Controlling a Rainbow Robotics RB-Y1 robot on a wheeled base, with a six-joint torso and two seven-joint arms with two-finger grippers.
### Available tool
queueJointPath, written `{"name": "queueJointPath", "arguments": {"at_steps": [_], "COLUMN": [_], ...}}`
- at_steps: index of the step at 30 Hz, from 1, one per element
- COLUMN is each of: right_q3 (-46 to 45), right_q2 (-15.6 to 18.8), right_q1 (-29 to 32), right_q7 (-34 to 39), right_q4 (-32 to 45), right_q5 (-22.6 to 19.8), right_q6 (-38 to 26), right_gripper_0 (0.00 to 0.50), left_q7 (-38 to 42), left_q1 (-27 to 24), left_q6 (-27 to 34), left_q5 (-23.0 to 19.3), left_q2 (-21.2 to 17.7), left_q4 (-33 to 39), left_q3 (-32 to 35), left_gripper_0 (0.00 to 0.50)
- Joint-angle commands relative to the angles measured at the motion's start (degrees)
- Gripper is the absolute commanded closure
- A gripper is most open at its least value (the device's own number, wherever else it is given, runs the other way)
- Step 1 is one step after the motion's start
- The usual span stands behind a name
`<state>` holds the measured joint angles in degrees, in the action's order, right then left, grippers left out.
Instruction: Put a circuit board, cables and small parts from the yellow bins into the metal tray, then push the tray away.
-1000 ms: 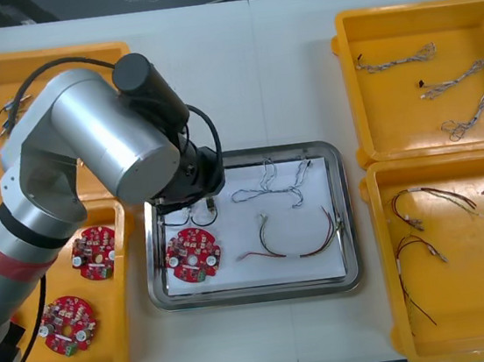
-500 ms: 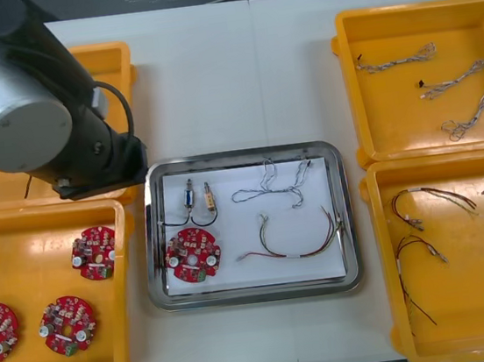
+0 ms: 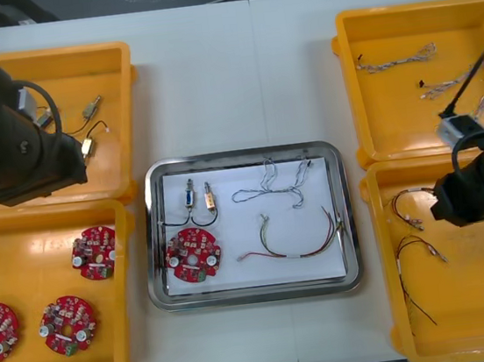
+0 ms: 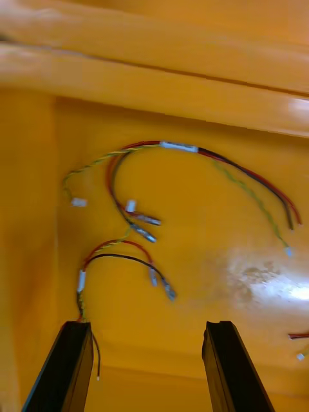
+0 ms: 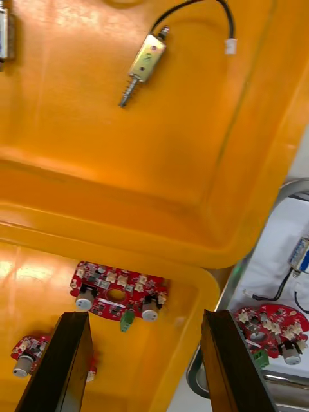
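Hovering over tangled red and yellow cables in near right yellow bin, right gripper is held released, empty; two strands could be snagged together. Left gripper, released, moving over far left yellow bin. Round red circuit board lies in shiny metal tray.

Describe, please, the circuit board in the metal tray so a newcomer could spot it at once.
Find the metal tray in the middle of the table, between the yellow bins. In its near left corner, next to two small metal parts, lies the round red circuit board. It alone rests on white; the other three boards lie in the yellow bin to its left.
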<state>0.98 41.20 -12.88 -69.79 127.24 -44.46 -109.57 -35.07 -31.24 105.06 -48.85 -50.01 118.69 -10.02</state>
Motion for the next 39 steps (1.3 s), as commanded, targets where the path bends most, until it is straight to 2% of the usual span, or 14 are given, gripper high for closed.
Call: {"name": "queueJointPath", "arguments": {"at_steps": [1,8,17,24,30,39], "right_q3": [6.8,15.7,25.3,32.4,40.0,50.8], "right_q2": [-0.7,-1.8,-3.5,-5.2,-7.8,-12.3], "right_q1": [-4.4,-10.2,-17.2,-22.3,-26.4,-29.9], "right_q7": [-2.8,-4.2,-5.8,-7.0,-8.4,-10.5], "right_q4": [2.9,3.0,3.0,3.0,3.0,-2.3], "right_q5": [-0.5,-0.8,-1.1,-1.2,1.0,4.7], "right_q6": [0.9,1.6,2.0,2.1,2.4,10.0], "right_gripper_0": [0.0,0.0,0.0,0.0,0.0,0.0], "left_q7": [-9.1,-16.6,-18.0,-18.3,-18.3,-18.3], "left_q1": [5.8,11.1,16.2,16.4,16.5,16.6], "left_q6": [-2.1,-2.4,-7.6,-7.6,-7.6,-7.3], "left_q5": [-0.9,-1.5,-2.0,-1.5,-1.5,-1.5], "left_q2": [-4.1,-6.2,-6.9,-6.9,-6.9,-6.9], "left_q4": [2.4,4.5,5.8,5.8,5.8,5.6], "left_q3": [6.0,11.4,14.3,14.8,14.8,14.9], "left_gripper_0": [0.0,0.0,0.0,0.0,0.0,0.0]}}
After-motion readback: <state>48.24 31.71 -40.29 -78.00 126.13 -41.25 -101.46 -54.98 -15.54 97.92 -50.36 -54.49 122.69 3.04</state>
